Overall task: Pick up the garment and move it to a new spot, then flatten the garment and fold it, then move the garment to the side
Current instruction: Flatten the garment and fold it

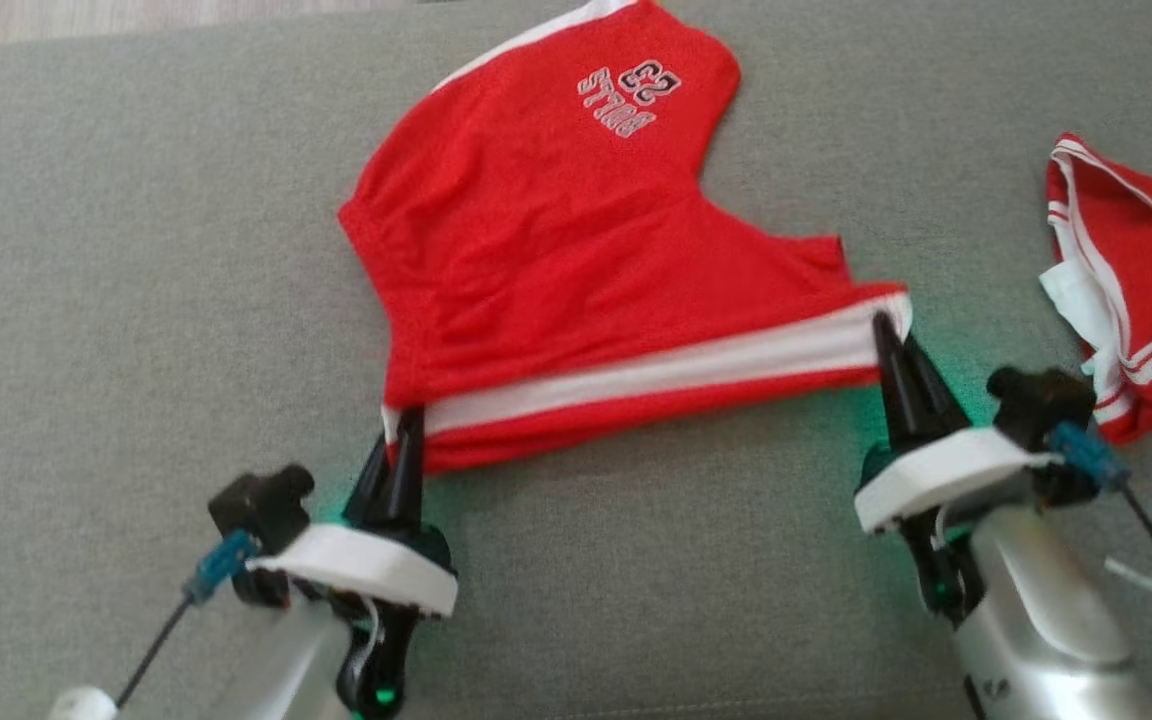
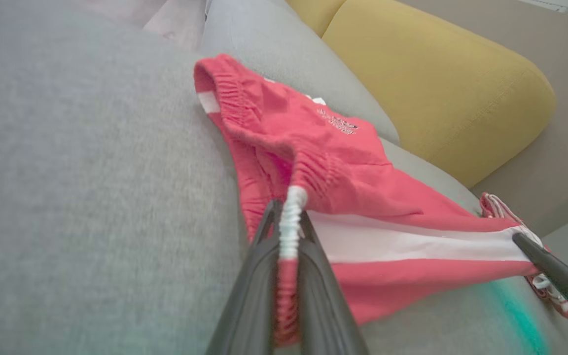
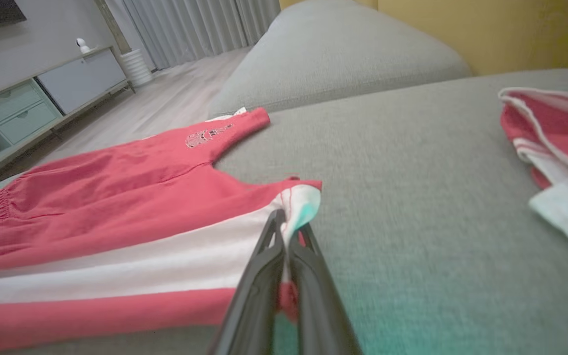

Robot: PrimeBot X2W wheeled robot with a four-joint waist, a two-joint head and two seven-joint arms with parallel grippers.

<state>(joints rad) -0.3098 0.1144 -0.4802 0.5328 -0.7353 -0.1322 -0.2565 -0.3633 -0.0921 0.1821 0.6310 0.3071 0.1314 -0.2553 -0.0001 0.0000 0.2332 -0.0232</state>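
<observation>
The garment (image 1: 556, 240) is a pair of red shorts with a white side stripe and a small printed logo, spread on the grey sofa seat (image 1: 136, 250). My left gripper (image 1: 402, 425) is shut on the elastic waistband corner (image 2: 289, 217) at the near left. My right gripper (image 1: 886, 330) is shut on the leg hem corner (image 3: 299, 207) at the near right. The striped edge stretches between the two grippers. In the left wrist view the garment (image 2: 343, 167) lies ahead, with my right gripper's fingers (image 2: 550, 268) at its far end. The right wrist view shows the garment (image 3: 116, 197) lying flat to the left.
A second red and white garment (image 1: 1136, 290) lies crumpled at the right edge of the seat, also in the right wrist view (image 3: 555, 143). A yellow cushion (image 2: 437, 84) stands behind the seat. Bare grey seat lies to the left and in front.
</observation>
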